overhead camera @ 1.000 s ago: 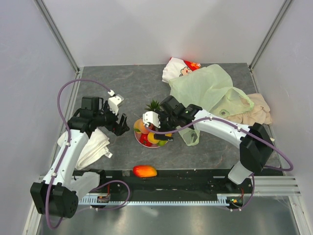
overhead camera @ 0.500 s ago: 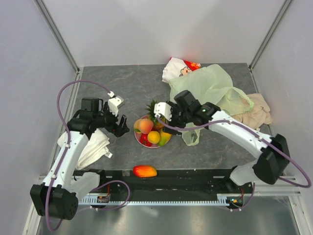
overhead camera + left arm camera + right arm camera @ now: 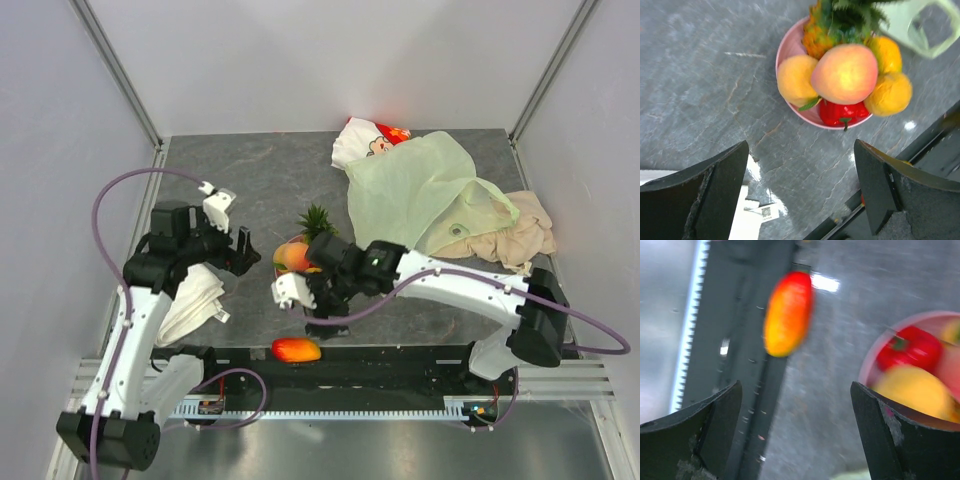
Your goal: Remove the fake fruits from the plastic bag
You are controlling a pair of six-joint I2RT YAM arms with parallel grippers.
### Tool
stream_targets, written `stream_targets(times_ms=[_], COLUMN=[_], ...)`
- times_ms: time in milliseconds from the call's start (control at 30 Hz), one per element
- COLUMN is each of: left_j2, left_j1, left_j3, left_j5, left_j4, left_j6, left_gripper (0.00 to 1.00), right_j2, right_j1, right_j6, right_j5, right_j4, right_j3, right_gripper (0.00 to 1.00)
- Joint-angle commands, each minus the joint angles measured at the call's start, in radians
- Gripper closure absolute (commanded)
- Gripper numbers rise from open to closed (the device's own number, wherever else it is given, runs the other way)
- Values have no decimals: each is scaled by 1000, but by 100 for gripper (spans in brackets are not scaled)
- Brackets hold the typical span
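Left gripper (image 3: 800, 160) and right gripper (image 3: 795, 390) both stand with jaws wide apart, holding nothing. The fake fruits (image 3: 845, 72) sit piled on the pink plate (image 3: 790, 45). The mango (image 3: 296, 350) lies on the black front rail (image 3: 400, 355), well apart from the plastic bag (image 3: 420, 185).

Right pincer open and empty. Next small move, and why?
Probably lower the right pincer over the mango and close: it lies alone at the edge of the table, off the pink plate holding the other fruits, just ahead of the open pincer.
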Motion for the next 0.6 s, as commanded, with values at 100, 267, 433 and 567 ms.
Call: stream_targets(times_ms=[100,267,433,567], left_j2=[-145,-163,-173,-189], left_j1=[82,131,156,167], left_j3=[66,161,221,215], left_j5=[-75,-169,-166,-161], left_j4=[-25,-26,-20,-9], left_j6=[-160,-200,-220,-226], left_gripper=[5,4,4,4], right_j2=[116,242,341,401], right_j1=[146,183,204,216], right_j6=[292,430,438,454], right_j5=[112,222,216,228], right_j4=[243,339,333,314], right_j3=[-36,2,74,108], right_gripper=[2,5,16,27])
